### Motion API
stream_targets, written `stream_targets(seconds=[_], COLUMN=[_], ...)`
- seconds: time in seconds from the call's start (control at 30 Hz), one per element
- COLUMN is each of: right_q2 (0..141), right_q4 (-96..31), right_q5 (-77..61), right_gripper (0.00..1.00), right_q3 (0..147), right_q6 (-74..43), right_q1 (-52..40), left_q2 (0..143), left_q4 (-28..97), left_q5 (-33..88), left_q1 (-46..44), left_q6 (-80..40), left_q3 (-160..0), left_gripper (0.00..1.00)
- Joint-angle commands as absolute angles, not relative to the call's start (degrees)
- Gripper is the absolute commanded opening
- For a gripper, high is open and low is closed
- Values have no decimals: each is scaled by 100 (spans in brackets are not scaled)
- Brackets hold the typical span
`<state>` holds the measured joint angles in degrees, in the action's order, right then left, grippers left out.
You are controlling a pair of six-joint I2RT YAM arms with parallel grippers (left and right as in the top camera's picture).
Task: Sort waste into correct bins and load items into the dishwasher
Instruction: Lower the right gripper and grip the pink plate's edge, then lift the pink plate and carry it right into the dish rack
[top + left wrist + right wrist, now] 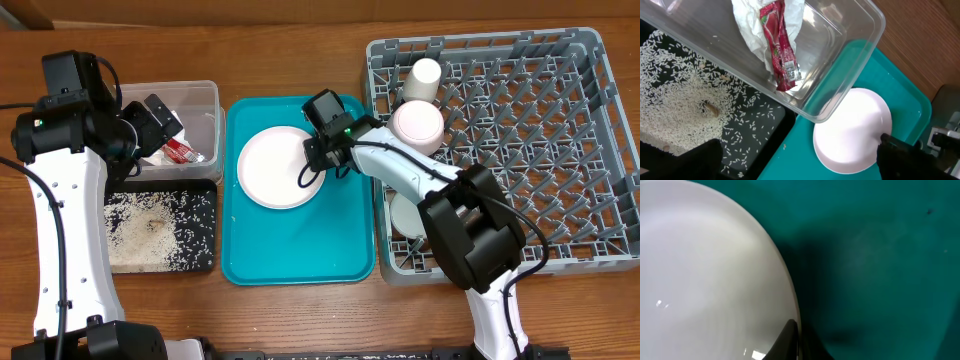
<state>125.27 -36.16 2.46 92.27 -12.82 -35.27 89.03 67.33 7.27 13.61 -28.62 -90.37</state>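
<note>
On the teal tray [300, 255], between the bins and the dish rack [600, 130], the pale pink plate [272, 168] lay flat, right way up. The right tool [309, 172] sat at its right-hand rim with its fingers pressed together. In the wrist view the rim ran straight into them, so it looked to be pinching that thin edge. The plate seemed stiff, glossy and fairly light, perhaps plastic or glazed. It would likely be slippery under narrow pads, and held at one edge it would tend to sag and pivot in the grip. The rim was the only place to take it, since it lay flush on the tray; a deeper bite past the lip would steady it. The left tool [160, 125] hung spread wide over the clear tub [208, 95], holding nothing.
</note>
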Motion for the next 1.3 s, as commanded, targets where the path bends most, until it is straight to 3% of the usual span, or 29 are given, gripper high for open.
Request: stream_targets(seconds=[0.0,0.4,0.6,0.83,1.27], right_q2=[11913,9657,9435,9459,9660], right_q4=[-3905,-4941,-5841,-6462,-6156], right_q5=[1304,4871,6921,6713,5819], right_gripper=[4,4,4,4,4], right_q3=[9699,9961,9955,9730,9076], right_q6=[-1192,-701,-701,-707,-703], right_q1=[-3529,-3459,-3037,-2158,-1219], left_q2=[8807,8807,8807,8807,8807], left_q4=[6724,6724,6724,6724,6724], left_q5=[725,725,725,725,725], left_q1=[1347,1347,1347,1347,1347], left_q6=[-2919,-2919,-2919,-2919,-2919], left_q3=[-9118,-9118,-9118,-9118,-9118], left_gripper=[100,100,100,100,100])
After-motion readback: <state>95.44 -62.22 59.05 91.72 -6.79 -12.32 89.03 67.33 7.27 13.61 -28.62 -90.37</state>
